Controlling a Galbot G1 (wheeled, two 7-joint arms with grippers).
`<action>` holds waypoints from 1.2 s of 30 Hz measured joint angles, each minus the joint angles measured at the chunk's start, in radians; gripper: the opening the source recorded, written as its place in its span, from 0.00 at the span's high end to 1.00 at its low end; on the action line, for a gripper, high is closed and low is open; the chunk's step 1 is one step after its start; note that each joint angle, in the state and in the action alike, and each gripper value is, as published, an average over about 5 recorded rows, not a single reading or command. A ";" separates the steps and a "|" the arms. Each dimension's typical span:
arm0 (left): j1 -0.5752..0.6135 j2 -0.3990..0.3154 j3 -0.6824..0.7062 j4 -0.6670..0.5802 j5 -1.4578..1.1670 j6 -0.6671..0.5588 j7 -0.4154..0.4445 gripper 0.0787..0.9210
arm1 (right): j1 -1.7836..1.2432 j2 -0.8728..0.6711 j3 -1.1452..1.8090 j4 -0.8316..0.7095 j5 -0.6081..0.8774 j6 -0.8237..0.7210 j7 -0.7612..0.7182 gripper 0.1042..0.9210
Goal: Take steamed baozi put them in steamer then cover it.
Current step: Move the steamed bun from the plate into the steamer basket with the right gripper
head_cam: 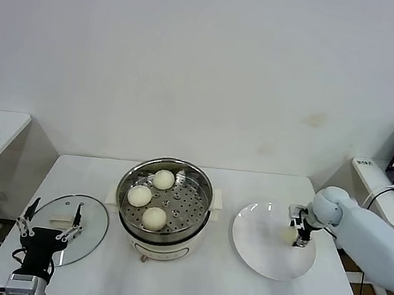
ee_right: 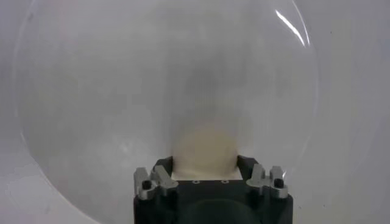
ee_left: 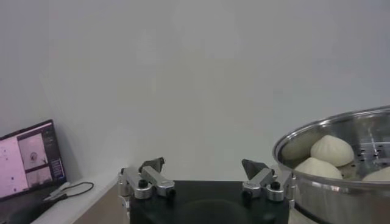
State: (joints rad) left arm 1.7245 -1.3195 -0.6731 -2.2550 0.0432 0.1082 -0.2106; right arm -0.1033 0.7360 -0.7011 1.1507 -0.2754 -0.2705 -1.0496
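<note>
**Steel pot holds three buns, fourth on the plate**

Steel and shiny, the steamer (head_cam: 165, 209) sits at the middle of the white counter (head_cam: 200, 280) on its cream base. Three steamed baozi (head_cam: 154, 217) rest on the perforated tray inside: one toward the far side, one toward the robot's left, one nearest the robot. From the left wrist view the pot's rim and the buns (ee_left: 332, 149) show beside the left claw.

Left of the pot, the cover (head_cam: 72, 227) lies flat on the counter, its cream handle facing up. The left claw (head_cam: 50, 228) hovers over the near part of the lid with its fingers spread wide and nothing between them.

Right of the pot lies a flat white plate (head_cam: 263, 252). The right claw (head_cam: 295, 231) is down over the plate's right part, and its fingers sit close on either side of the fourth baozi (ee_right: 204, 149), which rests on the plate (ee_right: 122, 91). Contact looks snug in the right wrist view.
</note>
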 measured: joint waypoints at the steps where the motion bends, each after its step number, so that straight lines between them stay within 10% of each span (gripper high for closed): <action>1: 0.000 0.000 -0.001 -0.001 0.000 0.000 0.000 0.12 | 0.006 -0.004 -0.005 0.006 0.004 -0.002 -0.002 0.34; 36: -0.018 0.015 0.011 0.002 -0.003 0.002 -0.001 0.12 | 0.680 0.102 -0.481 0.357 0.566 -0.240 0.092 0.31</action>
State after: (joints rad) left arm 1.7064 -1.3041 -0.6624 -2.2530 0.0406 0.1098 -0.2118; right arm 0.5766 0.8384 -1.1825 1.5073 0.2910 -0.5107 -0.9573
